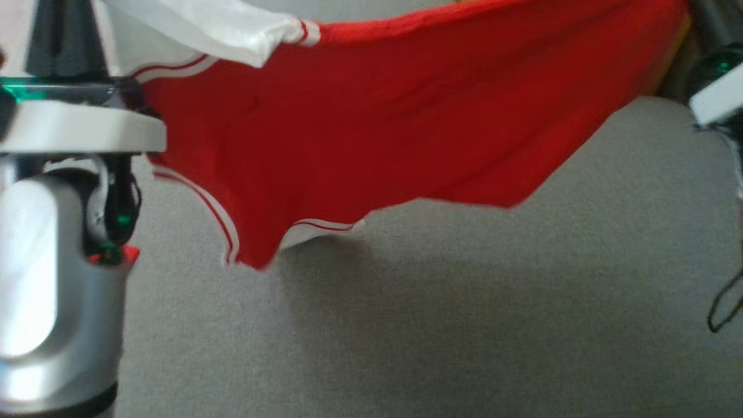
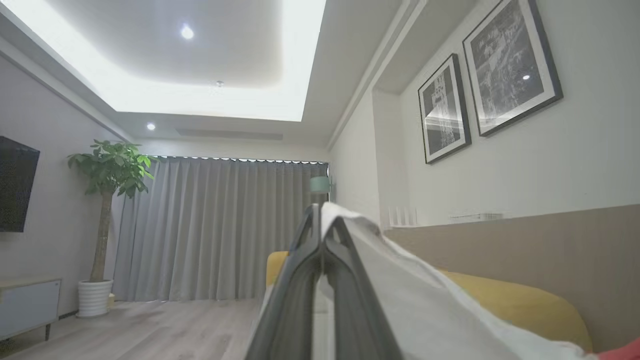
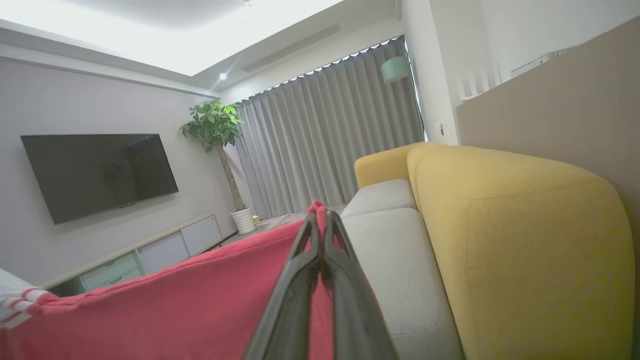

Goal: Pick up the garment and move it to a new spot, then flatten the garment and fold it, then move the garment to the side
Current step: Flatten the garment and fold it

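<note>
Head view: red garment (image 1: 371, 116) with white striped trim is stretched in the air across the top of the frame, sagging in the middle, lowest corner hanging at lower left, clear of the grey cushion surface (image 1: 464, 325) below, which carries its shadow. Pale left arm (image 1: 52, 261) at the left edge, right arm (image 1: 717, 93) at the right edge, one at each end of the cloth; fingers can't be made out here. Left wrist view: left gripper (image 2: 318, 220) points up into the room, its two dark fingers pressed together and pinching the garment's white part, which drapes off the tip down to the lower right; a bit of red shows in the bottom right corner. Grey curtains (image 2: 215, 230), potted plant (image 2: 110, 170) and framed pictures (image 2: 510, 65) behind. Right wrist view: right gripper (image 3: 320, 220) clamped tight on the red edge at its tip, cloth running off to the lower left. Yellow sofa back (image 3: 520, 240) to the right, wall TV (image 3: 100, 170) to the left.
</note>
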Robot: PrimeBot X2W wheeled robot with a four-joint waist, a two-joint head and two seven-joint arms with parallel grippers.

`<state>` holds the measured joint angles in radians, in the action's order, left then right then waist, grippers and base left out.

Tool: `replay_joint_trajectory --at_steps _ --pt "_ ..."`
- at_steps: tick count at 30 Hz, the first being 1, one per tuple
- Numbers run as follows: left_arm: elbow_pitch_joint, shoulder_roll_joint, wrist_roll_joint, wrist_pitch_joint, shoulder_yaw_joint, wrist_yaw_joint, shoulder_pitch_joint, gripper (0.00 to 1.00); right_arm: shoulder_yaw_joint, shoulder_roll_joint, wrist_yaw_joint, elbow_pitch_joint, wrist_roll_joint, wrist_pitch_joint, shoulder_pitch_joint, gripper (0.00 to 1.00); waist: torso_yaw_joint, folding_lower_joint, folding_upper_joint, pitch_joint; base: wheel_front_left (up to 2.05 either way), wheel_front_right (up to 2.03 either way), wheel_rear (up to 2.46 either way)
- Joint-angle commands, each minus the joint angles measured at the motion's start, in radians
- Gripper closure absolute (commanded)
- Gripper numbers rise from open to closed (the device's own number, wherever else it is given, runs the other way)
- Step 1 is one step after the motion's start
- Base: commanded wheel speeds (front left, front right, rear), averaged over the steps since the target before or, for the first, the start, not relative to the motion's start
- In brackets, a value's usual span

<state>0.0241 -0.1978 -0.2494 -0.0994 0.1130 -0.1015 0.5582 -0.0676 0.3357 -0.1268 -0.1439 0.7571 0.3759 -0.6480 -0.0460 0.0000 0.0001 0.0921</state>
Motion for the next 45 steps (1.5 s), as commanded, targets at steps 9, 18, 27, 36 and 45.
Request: replay_joint_trajectory --at_steps 9,18,27,36,45 --pt "0.256 -0.094 0.014 0.112 -0.05 -0.018 0.032 1.0 0.16 -0.02 -0.004 0.234 -0.026 0.181 0.074 1.0 0.01 0.0 -0.0001 0.0 0.0 0.0 0.0" --pt "0.105 -0.106 0.011 0.197 0.011 0.031 0.223 1.0 0.235 -0.137 -0.004 0.204 -0.075 0.277 -0.065 1.0 0.002 0.0 -0.0001 -0.134 0.0 0.0 0.0" --pt "-0.304 -0.03 0.072 0.109 0.07 0.042 0.782 1.0 0.196 -0.094 -0.004 -0.122 -0.141 0.093 -0.534 1.0 0.042 0.0 -0.0001 -0.455 0.0 0.0 0.0" --pt "-0.604 0.029 0.086 -0.097 0.065 0.011 1.054 1.0 0.075 -0.043 -0.004 -0.404 -0.129 -0.191 -0.799 1.0 0.089 0.0 -0.0001 -0.554 0.0 0.0 0.0" --pt "-0.711 0.04 0.122 -0.161 0.148 0.088 0.962 1.0 -0.148 0.017 -0.004 -0.508 0.045 -0.366 -0.672 1.0 0.124 0.0 -0.0001 -0.6 0.0 0.0 0.0"
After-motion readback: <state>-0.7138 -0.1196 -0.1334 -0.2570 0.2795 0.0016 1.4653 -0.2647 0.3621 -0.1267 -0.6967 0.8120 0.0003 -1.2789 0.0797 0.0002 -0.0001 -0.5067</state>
